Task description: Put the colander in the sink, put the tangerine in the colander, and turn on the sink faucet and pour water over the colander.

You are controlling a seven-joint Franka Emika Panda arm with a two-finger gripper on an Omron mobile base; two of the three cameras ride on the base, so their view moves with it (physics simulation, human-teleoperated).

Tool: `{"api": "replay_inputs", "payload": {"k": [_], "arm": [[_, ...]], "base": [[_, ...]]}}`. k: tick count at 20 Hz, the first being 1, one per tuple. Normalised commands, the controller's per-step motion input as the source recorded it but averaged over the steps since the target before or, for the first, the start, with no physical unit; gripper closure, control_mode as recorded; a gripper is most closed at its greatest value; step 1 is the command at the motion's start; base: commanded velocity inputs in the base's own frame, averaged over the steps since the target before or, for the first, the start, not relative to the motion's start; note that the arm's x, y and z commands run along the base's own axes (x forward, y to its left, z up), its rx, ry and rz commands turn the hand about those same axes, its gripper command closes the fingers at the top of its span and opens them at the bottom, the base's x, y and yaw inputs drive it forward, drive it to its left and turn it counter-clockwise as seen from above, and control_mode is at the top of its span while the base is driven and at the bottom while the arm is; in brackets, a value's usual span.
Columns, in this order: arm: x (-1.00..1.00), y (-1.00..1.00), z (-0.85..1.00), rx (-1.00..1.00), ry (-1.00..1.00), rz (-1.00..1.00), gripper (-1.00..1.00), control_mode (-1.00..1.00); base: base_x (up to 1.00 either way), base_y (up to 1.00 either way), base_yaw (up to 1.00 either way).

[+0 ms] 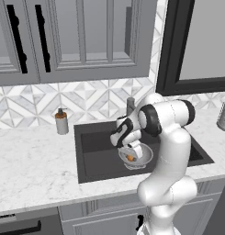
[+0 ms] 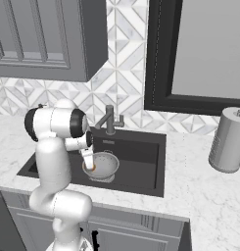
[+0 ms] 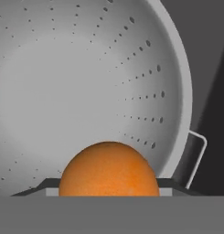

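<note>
- The colander (image 1: pixel 136 155) sat inside the sink (image 1: pixel 95 151), toward its right half, upright on the dark basin floor; one wire side handle showed at its rim in the hand view.
- The hand (image 1: pixel 130 154) reached down into the bowl, and the tangerine (image 3: pixel 109 169) lay between its fingers, low over the perforated inner wall. From the base views the fruit showed as a small orange spot inside the bowl.
- Whether the fingers pinched the tangerine or had already slackened could not be told — the fruit hid both tips.
- Step in hand, as judged: setting the fruit down in the colander. To do it well, the hand should be low before letting go, so the round fruit settles at the bottom and does not roll up the curved wall.
- The lift-out should go straight up, clear of the rim, so the light bowl is not nudged.
- The sink faucet (image 2: pixel 109 120) stood at the back edge of the basin, on the marble desk (image 1: pixel 31 160), near the colander — its lever came next.
</note>
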Motion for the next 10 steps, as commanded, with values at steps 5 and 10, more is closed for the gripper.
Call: {"api": "replay_inputs", "payload": {"k": [5,10], "arm": [[0.11,0.00,-0.24,0.00,-0.03,0.01,1.00,-1.00],[0.24,0.00,-0.08,0.00,-0.05,0.02,-1.00,-1.00]], "base": [[0.00,0.00,0.00],[0.00,0.00,0.00]]}}
